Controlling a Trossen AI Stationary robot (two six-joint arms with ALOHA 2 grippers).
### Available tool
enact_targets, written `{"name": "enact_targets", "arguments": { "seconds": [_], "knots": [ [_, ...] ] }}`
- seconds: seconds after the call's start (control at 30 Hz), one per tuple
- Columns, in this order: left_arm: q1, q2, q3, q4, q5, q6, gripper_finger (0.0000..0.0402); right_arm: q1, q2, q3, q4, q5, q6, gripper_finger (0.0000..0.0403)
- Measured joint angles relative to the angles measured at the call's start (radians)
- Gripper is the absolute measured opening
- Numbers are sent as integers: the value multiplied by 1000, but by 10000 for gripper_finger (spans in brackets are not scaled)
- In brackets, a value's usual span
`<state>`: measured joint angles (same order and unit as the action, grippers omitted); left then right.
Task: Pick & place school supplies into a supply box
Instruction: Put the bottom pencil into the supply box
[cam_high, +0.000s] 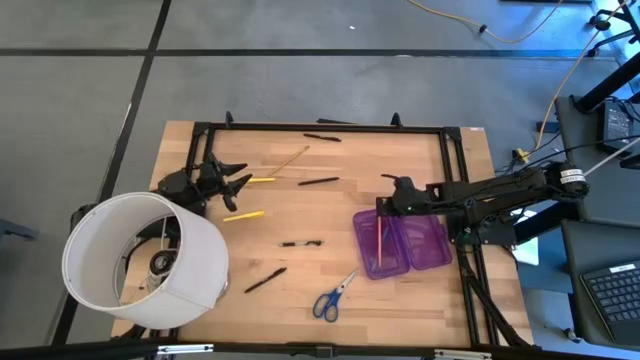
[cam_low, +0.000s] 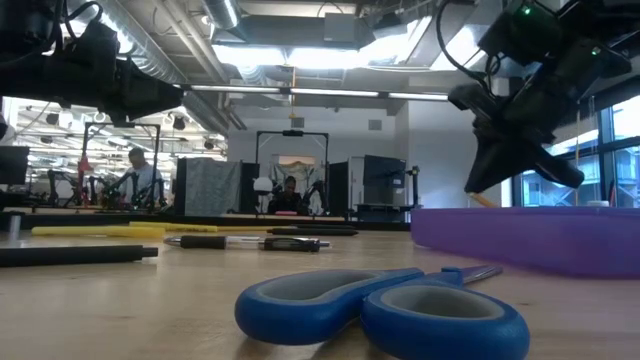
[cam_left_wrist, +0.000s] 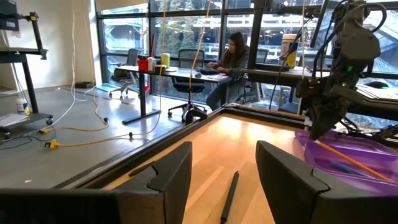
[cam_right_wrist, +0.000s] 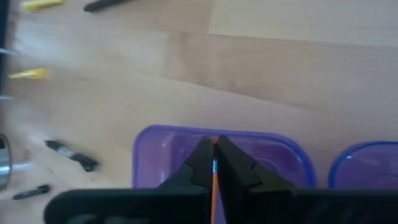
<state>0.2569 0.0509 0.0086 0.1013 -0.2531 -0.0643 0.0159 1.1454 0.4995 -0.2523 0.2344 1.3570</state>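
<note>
The right gripper (cam_right_wrist: 214, 163) hangs over the open purple pencil case (cam_high: 400, 243), jaws pinched on an orange pencil (cam_high: 379, 238) that slants down into the case's left tray. The left gripper (cam_high: 238, 182) waits near the surface's left edge, jaws apart and empty. Blue-handled scissors (cam_high: 334, 297) lie just beside the case.

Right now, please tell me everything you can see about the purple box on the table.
The supply box is a translucent purple plastic case, lying open on the wooden table's right side, with two shallow rectangular halves side by side. An orange pencil lies lengthwise in the left half, its upper end pinched in the right gripper, which hangs over the box's far edge. The blue scissors lie apart from it, nearer the front edge.
</note>
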Motion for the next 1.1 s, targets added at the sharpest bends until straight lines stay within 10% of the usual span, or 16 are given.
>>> {"name": "enact_targets", "arguments": {
  "seconds": [0.8, 1.1],
  "knots": [
    [0, 0, 0, 0, 0, 52, 171, 41, 0, 1, -134, -45, -9, 17],
    [0, 0, 0, 0, 0, 52, 171, 41, 0, 1, -136, -67, -12, 87]
  ]
}}
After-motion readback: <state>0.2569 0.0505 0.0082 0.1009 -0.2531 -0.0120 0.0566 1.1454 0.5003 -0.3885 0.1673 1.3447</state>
